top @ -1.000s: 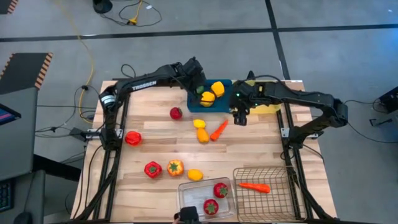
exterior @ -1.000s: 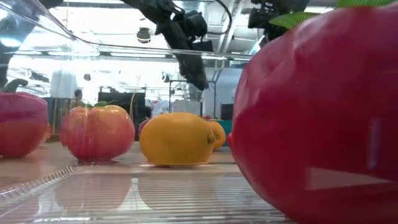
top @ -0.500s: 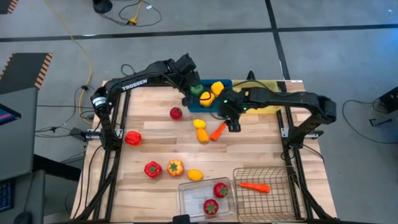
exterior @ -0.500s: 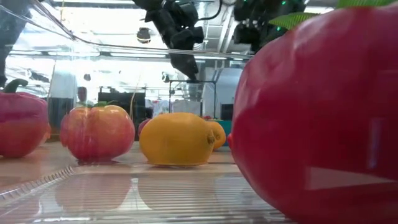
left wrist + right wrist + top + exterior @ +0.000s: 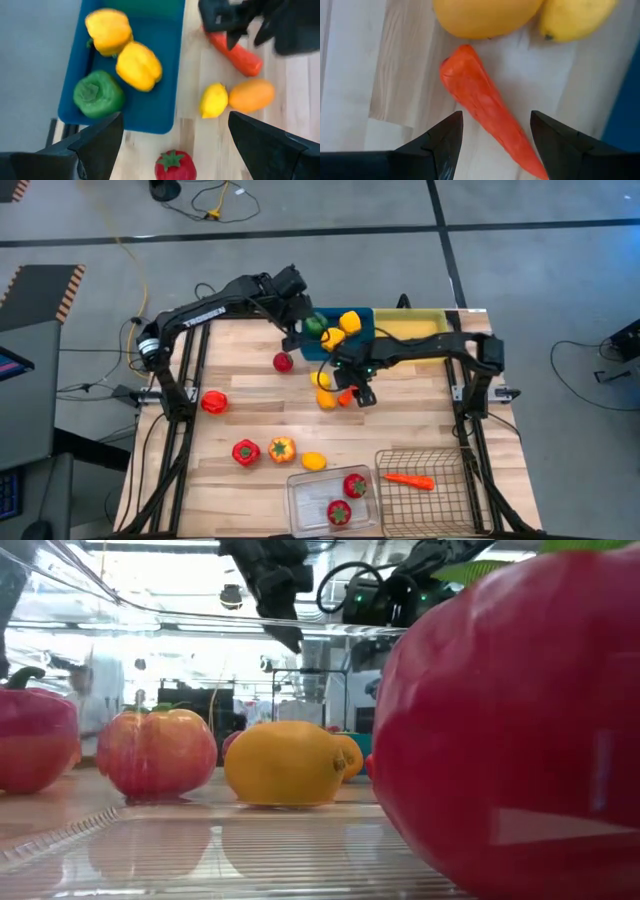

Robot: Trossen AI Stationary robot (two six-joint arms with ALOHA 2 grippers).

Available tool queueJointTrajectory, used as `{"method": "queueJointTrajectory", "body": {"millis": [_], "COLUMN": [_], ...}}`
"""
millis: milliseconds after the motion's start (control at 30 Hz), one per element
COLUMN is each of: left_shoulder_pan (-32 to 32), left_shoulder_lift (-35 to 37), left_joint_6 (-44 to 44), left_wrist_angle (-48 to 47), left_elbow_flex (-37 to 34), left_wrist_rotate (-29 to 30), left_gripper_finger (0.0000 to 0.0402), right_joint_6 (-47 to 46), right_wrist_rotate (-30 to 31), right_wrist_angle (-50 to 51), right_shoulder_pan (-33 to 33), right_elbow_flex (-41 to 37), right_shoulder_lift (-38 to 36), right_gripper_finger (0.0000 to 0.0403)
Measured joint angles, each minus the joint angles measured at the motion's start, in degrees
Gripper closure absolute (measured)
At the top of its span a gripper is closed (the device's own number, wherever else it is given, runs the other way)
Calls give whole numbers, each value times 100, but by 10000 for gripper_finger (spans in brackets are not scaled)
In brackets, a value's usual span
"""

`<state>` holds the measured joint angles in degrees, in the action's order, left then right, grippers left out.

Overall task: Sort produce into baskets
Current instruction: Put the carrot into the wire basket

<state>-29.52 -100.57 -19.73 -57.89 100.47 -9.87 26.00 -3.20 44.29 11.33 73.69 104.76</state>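
My right gripper (image 5: 354,392) is open, low over the table's middle. Its two fingers stand on either side of an orange carrot (image 5: 485,112) that lies flat on the wood; I see no touch. A lemon (image 5: 575,17) and an orange (image 5: 485,15) lie just beyond the carrot. My left gripper (image 5: 175,120) is open and empty above the blue tray's (image 5: 345,348) left edge. The tray holds a green pepper (image 5: 97,94) and two yellow peppers (image 5: 139,65). A red berry (image 5: 284,362) lies on the table near it.
A yellow tray (image 5: 420,330) stands right of the blue one. At the near edge, a clear bin (image 5: 300,505) holds two red pieces and a wire basket (image 5: 450,500) holds a carrot (image 5: 410,479). Two red peppers (image 5: 214,402), an orange pepper (image 5: 281,448) and a lemon (image 5: 314,461) lie front left.
My right gripper has gone from beside the yellow tray toward the table's left and near edge, and now stands over the carrot. My left gripper has drawn back from over the blue tray toward the table's left. The produce has stayed where it was.
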Motion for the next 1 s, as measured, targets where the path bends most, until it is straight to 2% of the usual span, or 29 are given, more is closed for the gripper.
{"method": "queueJointTrajectory", "body": {"millis": [133, 433, 567, 733, 1000], "left_shoulder_pan": [0, 38, 70, 172, 423], "left_shoulder_lift": [671, 2773, 3422, 3860, 3919], "left_joint_6": [98, 963, 1350, 1786, 2351], "left_wrist_angle": [363, 2437, 2845, 2914, 2992], "left_elbow_flex": [-731, -3640, -4485, -5017, -5254], "left_wrist_rotate": [4, 17, 5, 16, 16], "left_gripper_finger": [55, 55, 55, 55, 55], "right_joint_6": [7, 148, 153, 153, 149], "right_wrist_rotate": [-5, -25, -49, -48, -25], "right_wrist_angle": [-40, -212, -340, -321, -316], "right_shoulder_pan": [-35, -43, -43, -41, -43], "right_elbow_flex": [0, 0, 7, 9, 7], "right_shoulder_lift": [145, 353, 541, 812, 767], "right_gripper_finger": [143, 143, 144, 166, 255]}}
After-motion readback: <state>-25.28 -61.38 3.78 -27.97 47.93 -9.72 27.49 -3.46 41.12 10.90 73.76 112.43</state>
